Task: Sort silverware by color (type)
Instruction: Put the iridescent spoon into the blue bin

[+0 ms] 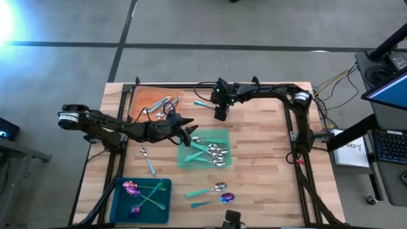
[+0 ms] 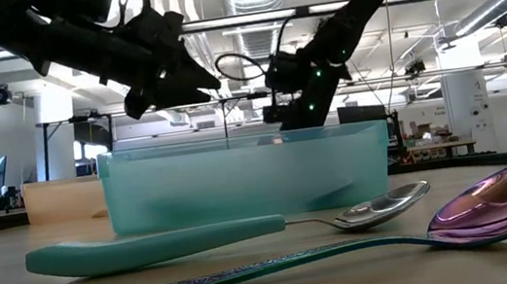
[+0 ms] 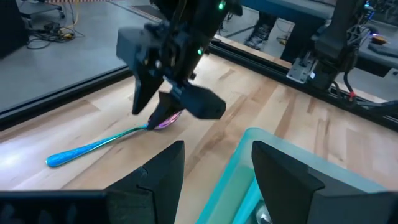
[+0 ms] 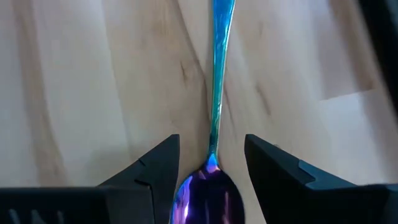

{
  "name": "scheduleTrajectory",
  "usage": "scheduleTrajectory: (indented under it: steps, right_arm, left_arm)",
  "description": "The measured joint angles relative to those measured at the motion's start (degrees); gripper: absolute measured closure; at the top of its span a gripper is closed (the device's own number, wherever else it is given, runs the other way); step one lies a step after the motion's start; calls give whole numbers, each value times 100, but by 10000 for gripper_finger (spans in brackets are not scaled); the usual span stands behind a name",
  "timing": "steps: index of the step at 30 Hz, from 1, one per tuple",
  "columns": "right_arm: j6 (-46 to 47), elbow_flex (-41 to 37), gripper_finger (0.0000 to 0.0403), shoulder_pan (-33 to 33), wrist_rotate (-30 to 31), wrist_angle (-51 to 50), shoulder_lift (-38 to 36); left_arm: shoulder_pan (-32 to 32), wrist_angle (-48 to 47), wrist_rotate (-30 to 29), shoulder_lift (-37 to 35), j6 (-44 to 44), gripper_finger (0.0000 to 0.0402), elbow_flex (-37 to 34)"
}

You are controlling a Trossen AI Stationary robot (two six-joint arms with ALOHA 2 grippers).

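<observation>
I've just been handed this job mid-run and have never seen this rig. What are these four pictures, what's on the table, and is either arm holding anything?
Two dark robot arms work at a wooden table, each ending in a two-finger pincer. One picture looks straight down on the table, one looks level across its top, and two come from cameras on the arms' wrists.

On the table lie three trays. The orange tray holds silver-headed pieces with pale blue-grey handles, the green tray holds silver-headed spoons with teal handles, and the blue tray holds purple-headed ones. Loose pieces remain: a teal-handled spoon, and near the front edge another teal-handled spoon and a purple-headed spoon.

The right pincer is open, straddling the neck of a purple-headed spoon lying on the wood; nothing is gripped yet. The left pincer hovers open and empty at the green tray's edge.
</observation>
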Motion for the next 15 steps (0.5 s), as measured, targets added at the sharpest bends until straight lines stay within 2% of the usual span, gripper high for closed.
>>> scheduleTrajectory:
  steps: [10, 15]
  right_arm:
    - [-82, 338, 230, -61, -88, -21, 563]
    - [-127, 363, 257, -109, -392, -57, 585]
  left_arm:
    - [2, -26, -88, 0, 2, 229, 0]
    - [2, -33, -90, 0, 15, 229, 0]
